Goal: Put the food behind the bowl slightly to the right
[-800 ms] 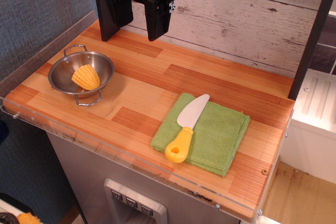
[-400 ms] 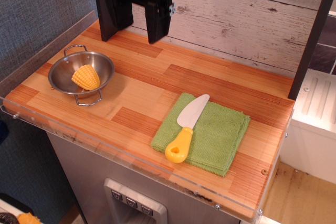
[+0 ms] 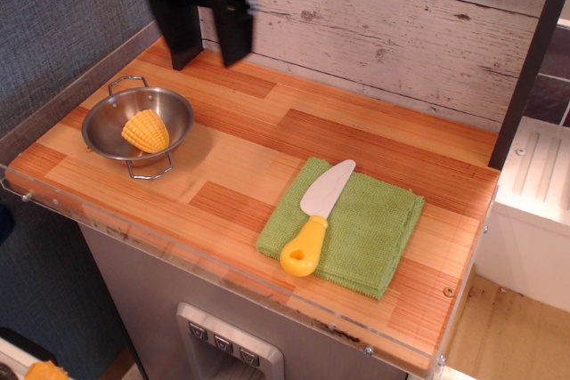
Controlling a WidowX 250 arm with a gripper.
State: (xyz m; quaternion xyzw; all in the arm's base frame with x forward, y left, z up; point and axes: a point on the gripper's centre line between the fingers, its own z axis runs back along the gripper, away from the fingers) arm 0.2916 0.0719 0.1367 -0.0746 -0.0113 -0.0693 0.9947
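Single view, observation.image. Small shiny round steel bowl with two thin wire loop handles at the left end of the striped wooden countertop, near its front-left edge. Stubby yellow ribbed toy corn-cob piece lying inside the bowl, tilted against the inner wall, flat round end toward the right. Black two-finger gripper hanging above the counter behind the bowl and slightly to its right, close to the whitewashed plank back wall; fingers spread apart, nothing between them, tips clear of the wood and well apart from the bowl. Folded green cloth well to the right of the bowl, toward the counter's front. Toy knife with yellow handle and white blade lying flat on the cloth, handle toward the front edge, blade tip pointing toward the back wall.
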